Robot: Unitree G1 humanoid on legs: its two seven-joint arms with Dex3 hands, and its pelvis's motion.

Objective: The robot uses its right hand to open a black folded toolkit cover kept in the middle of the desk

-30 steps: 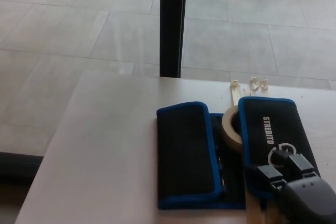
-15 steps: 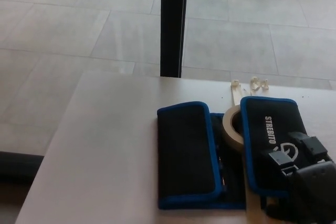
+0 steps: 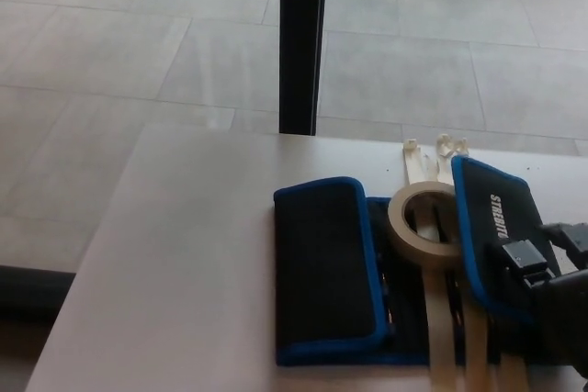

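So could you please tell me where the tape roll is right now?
In the head view, the tape roll lies on the opened toolkit, right of centre, between its left flap and the flap lifted by the right hand.

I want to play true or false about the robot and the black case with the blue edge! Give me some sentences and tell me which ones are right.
1. The robot's right hand holds the right flap of the toolkit cover. True.
2. The roll of tape is bright red. False: it is cream-coloured.
3. The left flap of the cover lies folded over the toolkit. True.
4. The robot's left hand is pressing on the cover. False: no left hand shows in the picture.
5. The cover has a yellow border. False: the border is blue.
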